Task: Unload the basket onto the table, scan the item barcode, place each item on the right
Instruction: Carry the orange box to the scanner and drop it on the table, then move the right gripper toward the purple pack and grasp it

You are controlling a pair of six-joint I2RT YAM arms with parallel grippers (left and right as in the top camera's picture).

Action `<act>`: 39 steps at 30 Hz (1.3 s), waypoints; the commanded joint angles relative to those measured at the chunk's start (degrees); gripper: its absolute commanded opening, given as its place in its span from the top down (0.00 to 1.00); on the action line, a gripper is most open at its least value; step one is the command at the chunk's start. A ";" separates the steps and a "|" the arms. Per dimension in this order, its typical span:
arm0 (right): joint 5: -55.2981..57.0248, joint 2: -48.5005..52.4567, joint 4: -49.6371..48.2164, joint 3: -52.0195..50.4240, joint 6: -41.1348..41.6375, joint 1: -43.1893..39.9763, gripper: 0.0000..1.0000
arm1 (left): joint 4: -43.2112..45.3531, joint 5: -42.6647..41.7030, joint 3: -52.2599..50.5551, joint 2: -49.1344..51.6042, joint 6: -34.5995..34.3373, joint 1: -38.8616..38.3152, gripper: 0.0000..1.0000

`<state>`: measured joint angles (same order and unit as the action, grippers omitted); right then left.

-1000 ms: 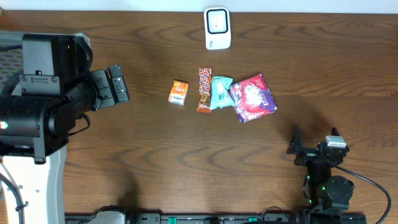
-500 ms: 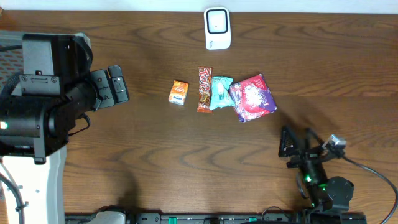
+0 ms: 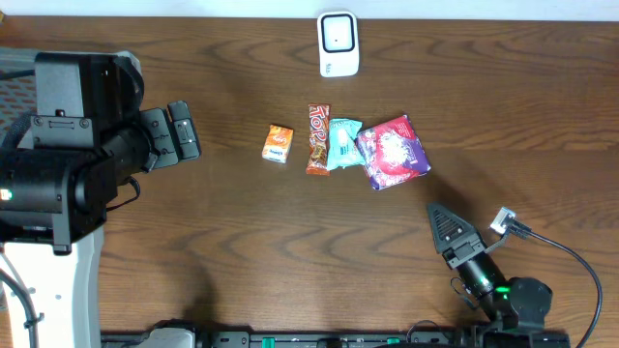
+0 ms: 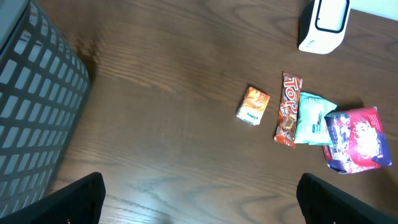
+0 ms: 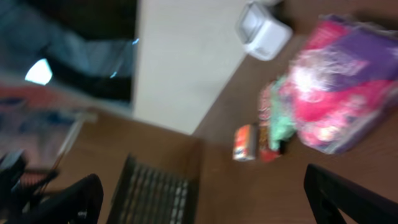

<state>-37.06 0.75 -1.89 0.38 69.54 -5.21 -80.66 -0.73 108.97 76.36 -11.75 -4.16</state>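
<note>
While hanging low over the near-rt part of the table point(image 3: 242, 242), tilted & aimed up-left twd the snacks: rt gripper point(image 3: 441, 218), jaws wide apart, nothing btwn them. From its own cam, just two dark fingers point(image 5: 68, 202) at the bottom corners w/ open space btwn. Rest of that pic blurred, snacks & scanner only smears of colour. Just rt of the gripper, white plug point(image 3: 504, 221) on a black cable looping back to the arm base.

Farther up on the left side, well apart from the snacks: left gripper point(image 3: 182, 131), likewise spread wide & empty, pointing rt. In left wrist view, finger tips at the bottom corners, bare wood btwn. Dark grid basket point(image 4: 34, 106) along the left edge of that view.

Mid-table, row of 4 snacks, left to rt:
- orange pack point(image 3: 278, 143), on its own, small gap to the next
- brown bar point(image 3: 317, 139), lying lengthwise near-to-far, touching the next
- teal pack point(image 3: 342, 143), touching both neighbours
- pink-purple bag point(image 3: 393, 152), biggest, lying askew

All flat on the wood, none touched by either gripper. Barcodes too small to make out.

Farthest back, near the far edge & roughly in line w/ the bar & teal pack: white scanner point(image 3: 338, 43), standing alone, dark-rimmed window twd the overhead cam, well apart from the snack row.
</note>
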 commanded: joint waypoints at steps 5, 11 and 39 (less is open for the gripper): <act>-8.72 -0.22 -6.88 2.14 -2.80 0.00 0.01 | -0.11 0.33 0.22 -0.07 0.55 0.24 0.02; -7.23 -0.07 9.05 11.82 -20.39 0.00 0.01 | -0.11 0.33 0.22 -0.07 0.55 0.24 0.02; 12.96 39.36 64.85 54.55 -57.22 0.02 0.01 | -0.11 0.33 0.22 -0.07 0.55 0.24 0.02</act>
<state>-25.32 36.29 61.89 51.83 16.95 -5.21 -80.71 -0.71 108.97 76.36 -11.73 -4.16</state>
